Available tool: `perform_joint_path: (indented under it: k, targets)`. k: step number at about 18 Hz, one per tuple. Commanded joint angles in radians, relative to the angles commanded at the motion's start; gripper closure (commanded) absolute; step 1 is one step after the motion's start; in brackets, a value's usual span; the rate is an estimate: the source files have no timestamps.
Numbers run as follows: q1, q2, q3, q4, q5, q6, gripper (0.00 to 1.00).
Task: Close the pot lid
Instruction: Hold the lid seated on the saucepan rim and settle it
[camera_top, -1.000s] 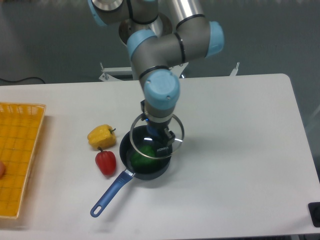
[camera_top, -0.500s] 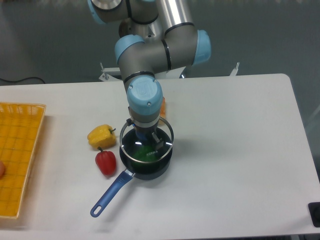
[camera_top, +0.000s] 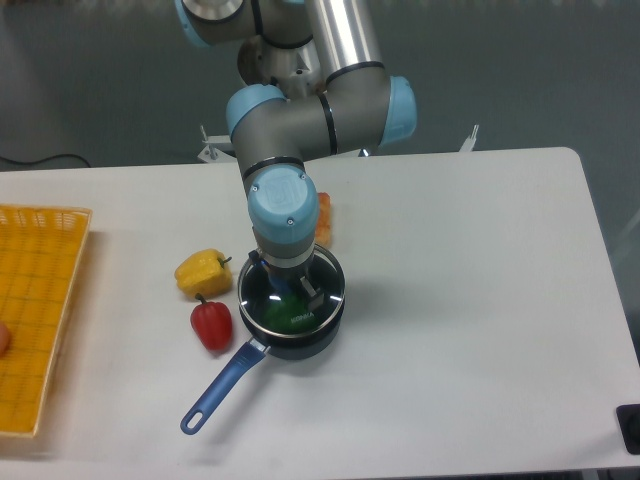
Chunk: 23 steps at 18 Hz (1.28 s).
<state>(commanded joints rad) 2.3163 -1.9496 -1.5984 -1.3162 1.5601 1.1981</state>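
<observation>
The dark pot (camera_top: 318, 337) stands near the table's middle, its long blue handle (camera_top: 220, 385) pointing to the front left. The clear glass lid (camera_top: 325, 290) with a metal rim lies level over the pot's mouth, lined up with its rim. My gripper (camera_top: 290, 291) comes straight down onto the lid's centre and is shut on the knob, which the fingers hide. Something green (camera_top: 283, 309) shows through the glass inside the pot.
A yellow pepper (camera_top: 203, 272) and a red pepper (camera_top: 211, 325) lie just left of the pot. An orange item (camera_top: 322, 218) peeks out behind the arm. A yellow basket (camera_top: 40, 310) sits at the left edge.
The arm moved left and down with the lid. The lid went from tilted and offset to the right of the pot to level over the pot's mouth.
</observation>
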Motion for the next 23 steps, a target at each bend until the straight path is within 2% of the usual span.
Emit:
perform_joint_path:
  k: [12,16,23]
  targets:
    - [-0.002,-0.015,0.009,0.000,0.002,-0.018,0.39]
    - [-0.012,-0.025,0.009,0.023,0.003,-0.034,0.39]
    - [-0.014,-0.031,0.009,0.029,0.003,-0.040,0.39]
